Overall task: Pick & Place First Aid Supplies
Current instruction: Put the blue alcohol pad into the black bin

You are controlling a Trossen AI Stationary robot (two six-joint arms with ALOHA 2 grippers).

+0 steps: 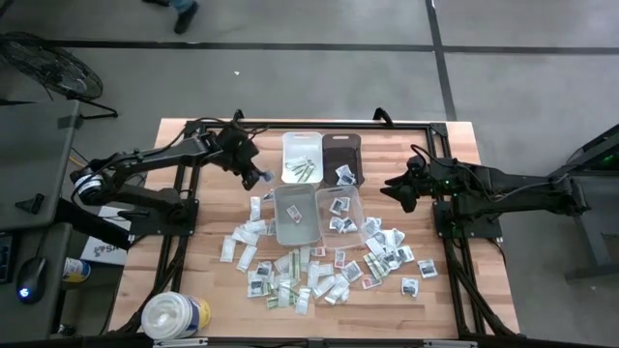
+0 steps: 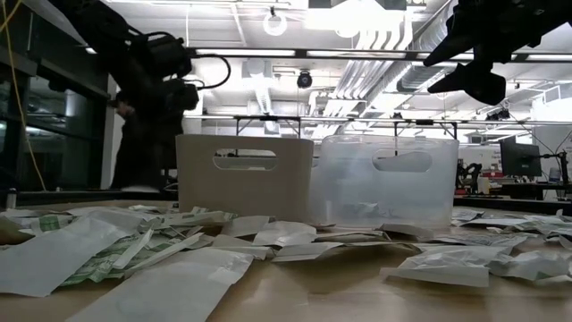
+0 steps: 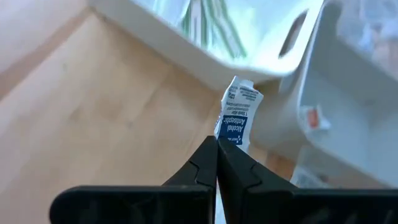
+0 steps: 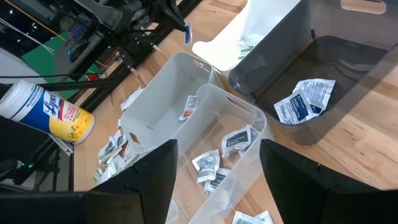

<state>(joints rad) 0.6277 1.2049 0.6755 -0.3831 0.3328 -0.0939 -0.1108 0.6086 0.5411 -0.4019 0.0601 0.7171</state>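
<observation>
Many first aid supplies (image 1: 290, 280), small white and greenish packets, lie on the wooden table (image 1: 203, 145) near its front edge; some lie in the bins. My left gripper (image 3: 216, 142) is shut on one white packet with blue print (image 3: 238, 109), above the table just left of the white bin (image 1: 302, 158). The same packet (image 4: 186, 32) shows small in the right wrist view. My right gripper (image 1: 397, 189) hangs open and holds nothing, right of the dark bin (image 1: 342, 158). My left gripper pinches the packet's blue-printed end (image 3: 227, 132) between its two fingertips. The fingers slant down from the table's left side. The packet sticks out beyond the fingertips, slightly crumpled and lifted clear of the table.
Two clear bins (image 1: 295, 215) (image 1: 338, 209) stand in front of the white and dark ones, the left with one packet, the right with a few. A big white tub with a yellow-blue label (image 1: 176, 315) lies at the near left corner. Bare wood is at the far left.
</observation>
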